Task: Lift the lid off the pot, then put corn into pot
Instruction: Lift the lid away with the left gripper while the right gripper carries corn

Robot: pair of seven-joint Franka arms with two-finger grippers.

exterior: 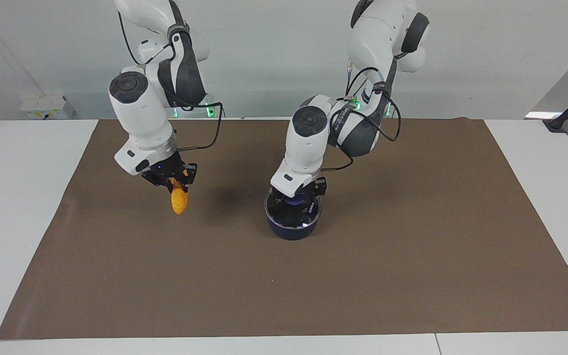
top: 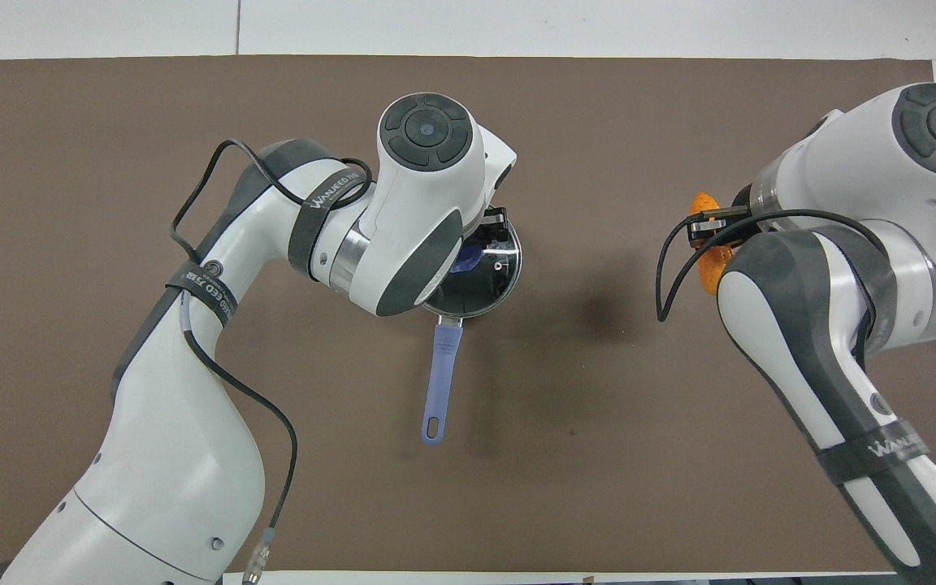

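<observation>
The pot [top: 484, 280] is sitting mid-tabletop, its handle lying lengthwise toward the robots, the lid [exterior: 293, 209] lying on it. The left pincer [exterior: 300, 196] is closing around the lid's knob. The right pincer [exterior: 174, 181], clenched, is holding the corn [exterior: 179, 200] level above the mat [exterior: 412, 276].

The left arm is bent down at mid-table, its wrist pointing steeply downward; the left gripper [exterior: 296, 198] is set low at the lid's knob. The right arm is raised toward its own end, and the right gripper [exterior: 175, 183] is clamped on the corn, held aloft.
</observation>
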